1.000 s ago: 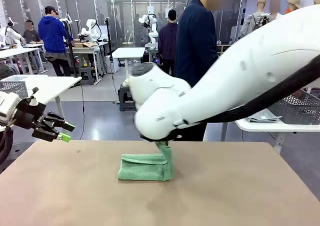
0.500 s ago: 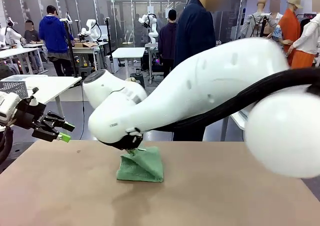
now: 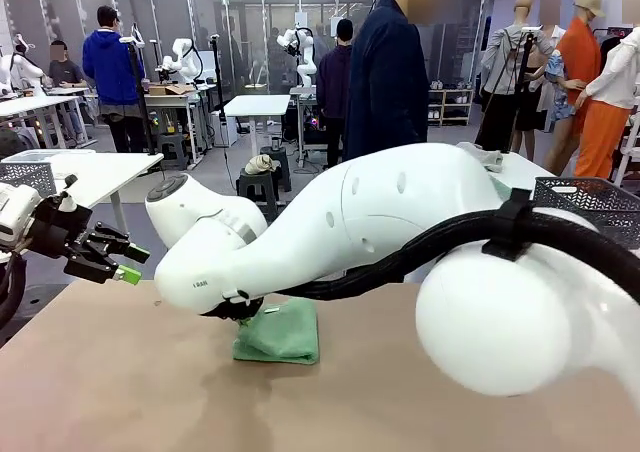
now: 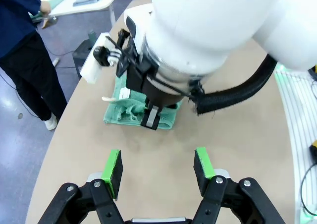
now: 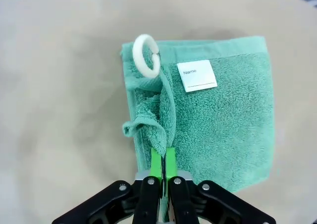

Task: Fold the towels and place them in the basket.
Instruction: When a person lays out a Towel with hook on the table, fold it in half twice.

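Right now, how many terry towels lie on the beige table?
1. The folded mint green terry towel lies centrally on the beige table, one fold pinched in the right gripper. The white arm may hide others.

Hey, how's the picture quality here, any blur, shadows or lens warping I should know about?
Front view: the right arm looms huge near the lens and casts a soft shadow on the table. Left wrist view: wide-angle lens bows the table edge, left gripper crisp. Right wrist view: mint green towel and its label sharp, evenly lit, no glare.
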